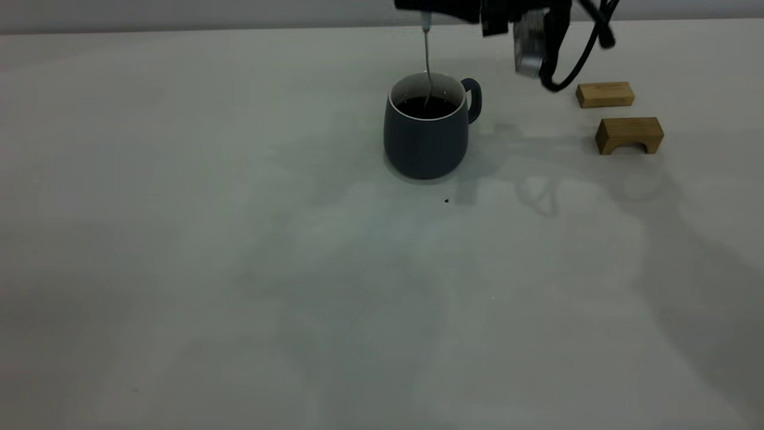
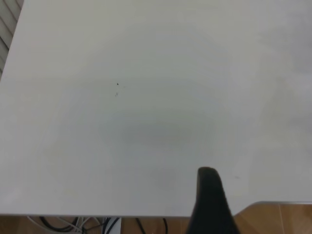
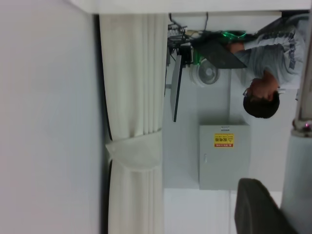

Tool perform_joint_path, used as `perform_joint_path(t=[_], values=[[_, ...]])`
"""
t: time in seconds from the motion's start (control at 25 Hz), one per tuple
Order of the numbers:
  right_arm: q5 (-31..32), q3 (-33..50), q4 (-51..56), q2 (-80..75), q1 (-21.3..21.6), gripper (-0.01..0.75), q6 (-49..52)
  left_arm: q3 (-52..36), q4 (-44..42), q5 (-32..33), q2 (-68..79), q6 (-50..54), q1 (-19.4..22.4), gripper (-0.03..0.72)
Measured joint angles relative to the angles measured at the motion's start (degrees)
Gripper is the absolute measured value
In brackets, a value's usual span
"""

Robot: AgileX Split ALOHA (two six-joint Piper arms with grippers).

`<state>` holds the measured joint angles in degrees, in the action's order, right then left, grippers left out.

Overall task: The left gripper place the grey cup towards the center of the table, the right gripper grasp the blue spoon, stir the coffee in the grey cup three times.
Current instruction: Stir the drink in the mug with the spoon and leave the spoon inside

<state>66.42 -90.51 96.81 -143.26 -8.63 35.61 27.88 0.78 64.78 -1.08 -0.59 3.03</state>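
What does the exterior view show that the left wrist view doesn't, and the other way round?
Only the exterior view shows the grey cup with the coffee, the blue spoon hanging upright with its bowl in the cup, the right gripper holding it at the top edge, and two wooden blocks to the cup's right.

Only the left wrist view shows the left gripper's finger, hanging over the bare table near its edge, with wooden floor and cables beyond.

Both show the off-white table.

Dim, even light; soft arm shadows smear across the table [image 1: 239,269]
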Motion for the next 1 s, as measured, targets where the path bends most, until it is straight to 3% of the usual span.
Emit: perform_joint_path(t=[0.44,0.76,1.0], values=[[-0.2,-2.6,-7.3,-3.9,0.0,0.123,-0.1,0.0,0.0,0.0,0.0,0.0,0.0,0.585],[-0.2,-2.6,-1.7,-3.9,-1.3,0.123,-0.1,0.0,0.0,0.0,0.0,0.0,0.0,0.585],[-7.2,-2.6,2.9,-3.9,-1.7,0.123,-0.5,0.0,0.0,0.0,0.0,0.0,0.0,0.585]])
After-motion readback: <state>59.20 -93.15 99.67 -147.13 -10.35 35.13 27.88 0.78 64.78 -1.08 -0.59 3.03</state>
